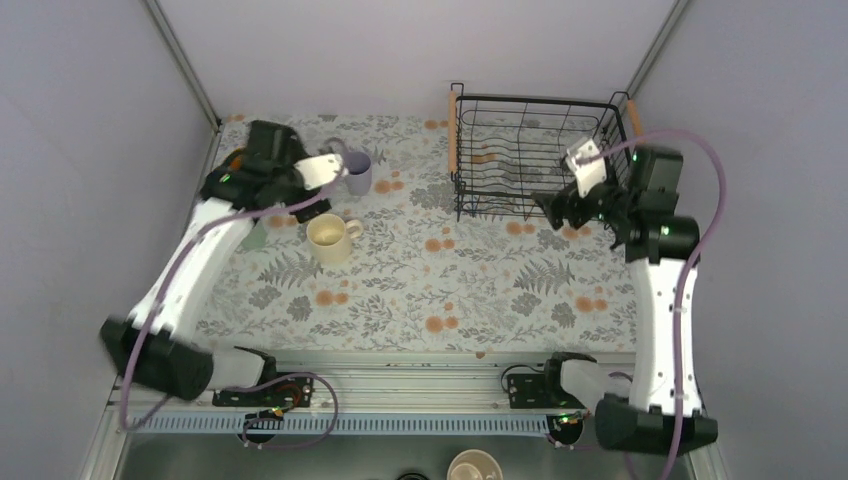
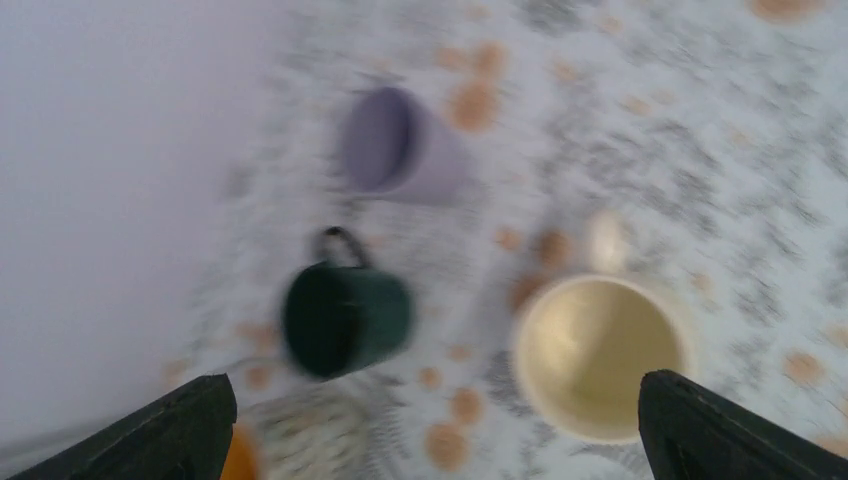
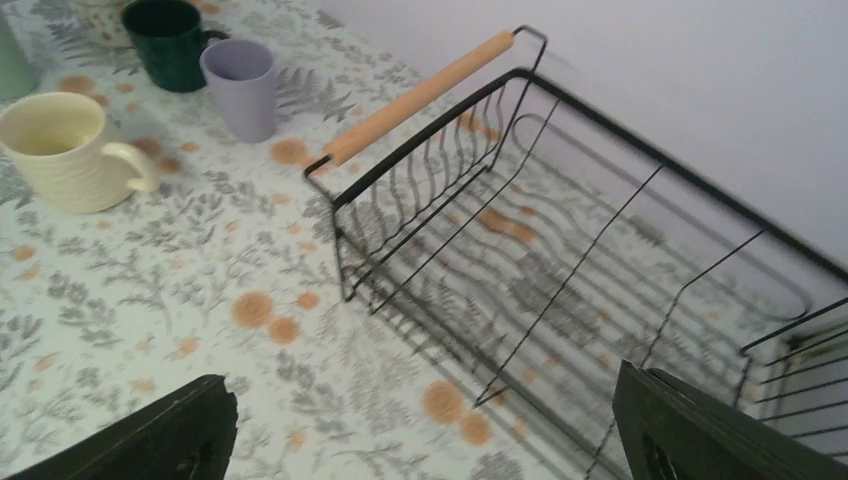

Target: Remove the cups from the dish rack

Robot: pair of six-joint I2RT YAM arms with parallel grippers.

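The black wire dish rack [image 1: 535, 99] stands at the back right, and I see no cup in it. The lavender tumbler [image 1: 358, 174] and the cream mug [image 1: 330, 238] stand on the floral cloth at the left. My left gripper [image 2: 440, 440] hangs open above them. Below it are the dark green mug [image 2: 345, 318], the cream mug [image 2: 600, 350], the lavender tumbler [image 2: 400, 145] and the floral mug [image 2: 290, 440]. My right gripper [image 3: 420, 440] is open over the rack's [image 3: 640, 143] near corner, holding nothing. A mint green cup [image 3: 10, 60] shows at the left edge.
The rack has a wooden handle [image 3: 420, 95] on each side. Grey walls close in the table on the left, back and right. A tan cup [image 1: 474, 467] sits below the table's near rail [image 1: 400, 365].
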